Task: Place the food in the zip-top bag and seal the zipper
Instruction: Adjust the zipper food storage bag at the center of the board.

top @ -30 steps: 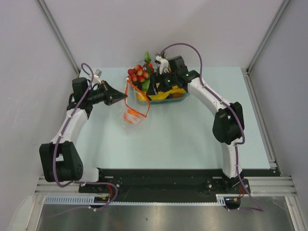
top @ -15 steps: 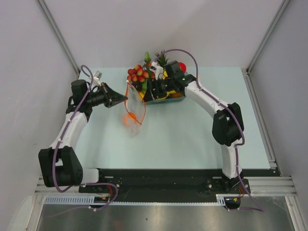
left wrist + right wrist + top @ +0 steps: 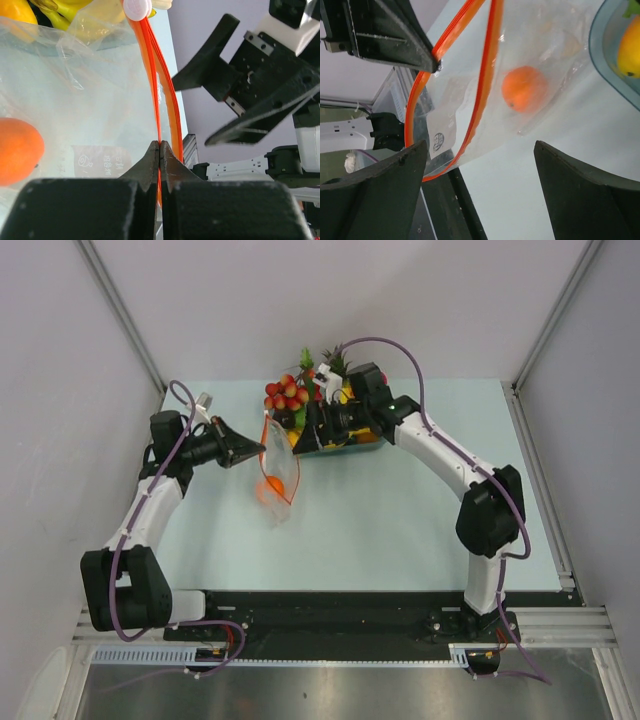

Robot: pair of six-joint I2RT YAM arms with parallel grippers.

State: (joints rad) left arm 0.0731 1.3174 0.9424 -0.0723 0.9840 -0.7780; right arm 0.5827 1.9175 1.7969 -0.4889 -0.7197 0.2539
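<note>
The zip-top bag (image 3: pixel 279 478) hangs clear and floppy just left of the tray, its mouth upward. My left gripper (image 3: pixel 258 448) is shut on the zipper (image 3: pixel 160 125), the red-orange strip pinched between its tips (image 3: pixel 160 146). A white slider (image 3: pixel 137 7) sits at the strip's far end. The round orange (image 3: pixel 270 486) lies inside the bag (image 3: pixel 522 89). My right gripper (image 3: pixel 306 430) is open and holds nothing, hovering beside the bag's mouth (image 3: pixel 481 145). The yellow banana bunch (image 3: pixel 62 11) shows behind the bag. No apple shows.
A blue-tinted tray (image 3: pixel 372 441) stands at the back centre, holding a red berry cluster (image 3: pixel 285 393), a pineapple (image 3: pixel 334 361) and yellow fruit (image 3: pixel 629 50). Grey walls close both sides.
My left gripper has shifted slightly right with the zipper. The bag's mouth has narrowed and the bag hangs more upright. My right gripper has moved left, close to the bag.
</note>
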